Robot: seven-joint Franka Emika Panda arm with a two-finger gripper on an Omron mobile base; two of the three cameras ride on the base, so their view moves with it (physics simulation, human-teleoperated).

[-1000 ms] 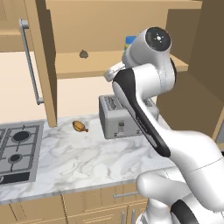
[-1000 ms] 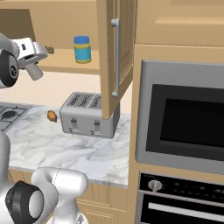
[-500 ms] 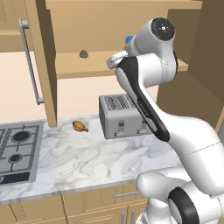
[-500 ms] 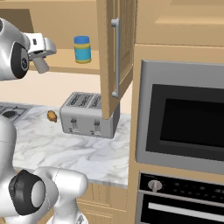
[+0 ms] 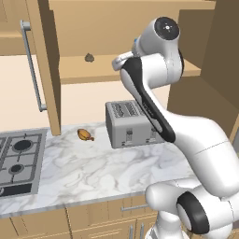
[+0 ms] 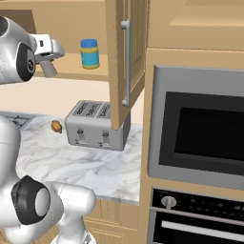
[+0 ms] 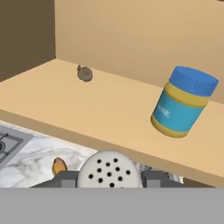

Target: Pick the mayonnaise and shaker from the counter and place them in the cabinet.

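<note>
Grey shaker (image 7: 110, 171) sits pinched in the hand (image 7: 109, 180), its perforated cap facing the camera and long axis running across the fingers, just short of the cabinet shelf (image 7: 87, 113). The mayonnaise (image 7: 183, 102) stands upright on that shelf, blue lid up, well apart from a small dark lump (image 7: 84, 73).

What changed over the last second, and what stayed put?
The arm rose and carried the gripper, shut on the shaker, closer to the cabinet shelf edge. Nothing was released. The mayonnaise and the small dark lump stayed on the shelf; the toaster stayed on the counter.
</note>
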